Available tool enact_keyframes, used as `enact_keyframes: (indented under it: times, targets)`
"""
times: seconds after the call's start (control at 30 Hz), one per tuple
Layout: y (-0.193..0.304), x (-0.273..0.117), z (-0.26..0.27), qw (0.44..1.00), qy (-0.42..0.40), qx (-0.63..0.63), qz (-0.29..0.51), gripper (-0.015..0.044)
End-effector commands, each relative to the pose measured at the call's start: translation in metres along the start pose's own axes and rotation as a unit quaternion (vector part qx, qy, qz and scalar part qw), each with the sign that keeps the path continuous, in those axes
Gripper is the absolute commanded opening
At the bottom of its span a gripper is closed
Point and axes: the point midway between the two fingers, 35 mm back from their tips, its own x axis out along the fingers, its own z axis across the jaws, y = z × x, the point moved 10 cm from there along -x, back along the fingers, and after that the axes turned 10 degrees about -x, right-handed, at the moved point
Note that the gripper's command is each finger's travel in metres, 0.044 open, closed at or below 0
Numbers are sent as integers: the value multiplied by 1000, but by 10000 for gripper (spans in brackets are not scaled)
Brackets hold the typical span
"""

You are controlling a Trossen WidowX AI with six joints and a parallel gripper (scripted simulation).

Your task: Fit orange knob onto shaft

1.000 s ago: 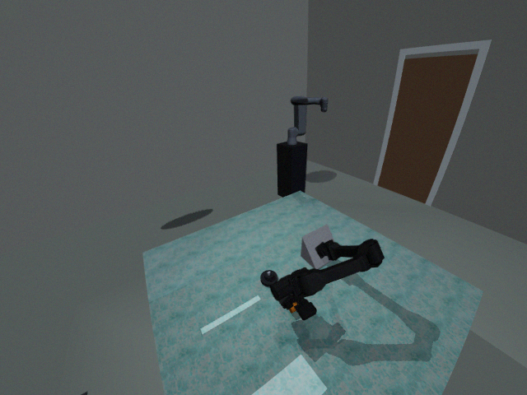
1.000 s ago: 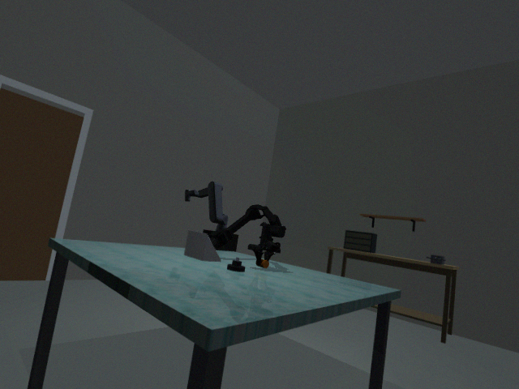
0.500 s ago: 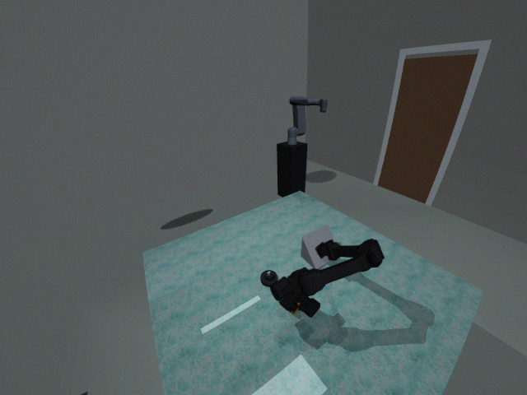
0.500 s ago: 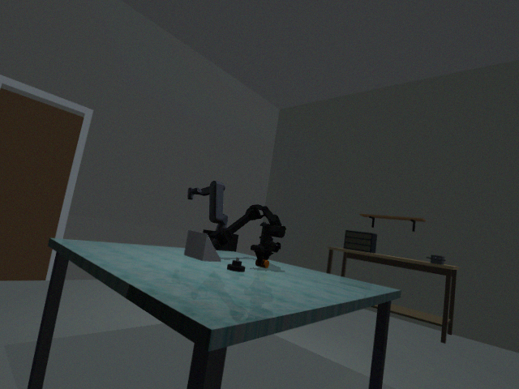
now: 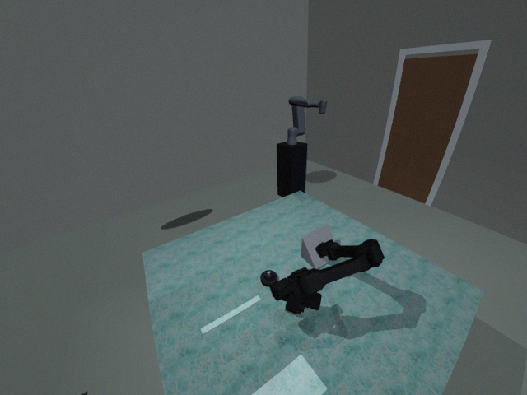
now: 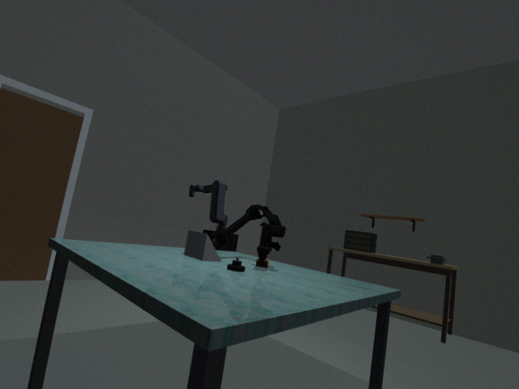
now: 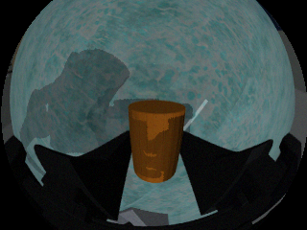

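The orange knob (image 7: 156, 144) (image 6: 264, 263) is held between the two fingers of my gripper (image 7: 155, 136) (image 6: 263, 258), which is shut on it. In the wrist view its side and one round end show; no hole shows. In the top view only a sliver of the knob shows under the gripper. The dark round pedestal (image 5: 268, 278) (image 6: 235, 267) stands on the table beside the gripper, apart from the knob. Its silver shaft (image 5: 268, 272) (image 6: 237, 259) points up, bare. The shaft's flat side is too small to make out. The pedestal is not in the wrist view.
A grey wedge block (image 5: 314, 246) (image 6: 200, 245) stands on the teal table (image 5: 204, 263) (image 6: 159, 276) near my arm's base. A pale strip (image 5: 230, 314) (image 7: 197, 114) lies on the table in front of the pedestal, to its left. Another robot arm on a black stand (image 5: 291, 169) is behind the table.
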Motion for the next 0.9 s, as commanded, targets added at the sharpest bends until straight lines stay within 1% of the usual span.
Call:
enact_keyframes:
  times: [0.0, 0.13, 0.37, 0.6, 0.87]
  targets:
    - [0, 0, 0, 1000, 0, -27, -1, 179]
    - [0, 0, 0, 999, 0, -38, -1, 179]
    - [0, 0, 0, 988, 0, -157, -1, 179]
    - [0, 0, 0, 962, 0, -273, -1, 179]
    - [0, 1, 0, 959, 0, -284, -1, 179]
